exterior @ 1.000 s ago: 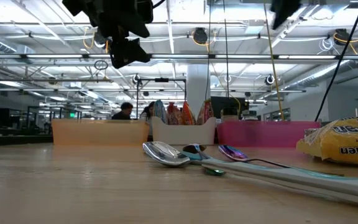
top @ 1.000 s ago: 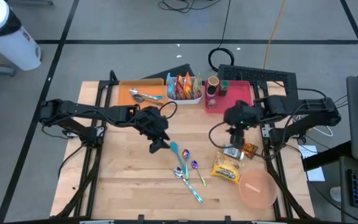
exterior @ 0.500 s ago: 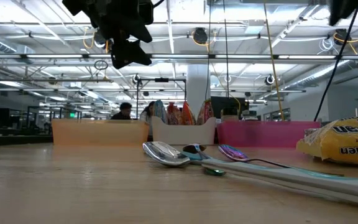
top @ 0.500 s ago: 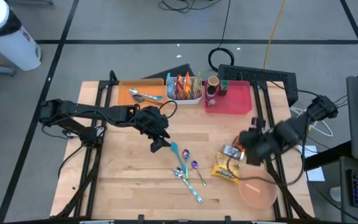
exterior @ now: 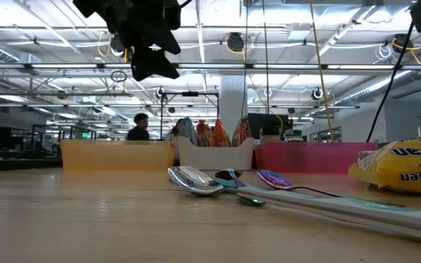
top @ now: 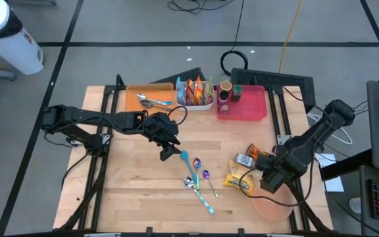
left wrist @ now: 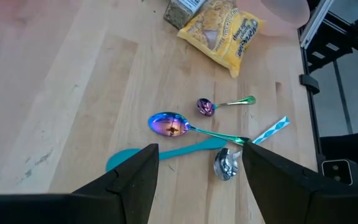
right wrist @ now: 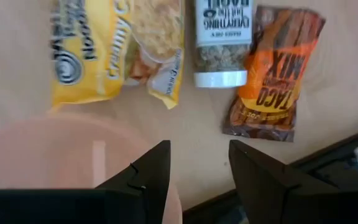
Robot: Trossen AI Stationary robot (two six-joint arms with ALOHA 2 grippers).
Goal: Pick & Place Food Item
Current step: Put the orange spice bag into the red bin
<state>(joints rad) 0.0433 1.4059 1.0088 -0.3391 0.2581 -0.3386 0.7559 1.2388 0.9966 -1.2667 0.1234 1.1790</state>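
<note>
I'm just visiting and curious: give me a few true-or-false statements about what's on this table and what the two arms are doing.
1. The right gripper holds the yellow noodle packet. False: it is open and empty, above the pink bowl.
2. The taco mix packet lies beside the seasoning jar. True.
3. The spoons lie in the bowl. False: they lie on the wooden table.
4. The left gripper is empty. True.
</note>
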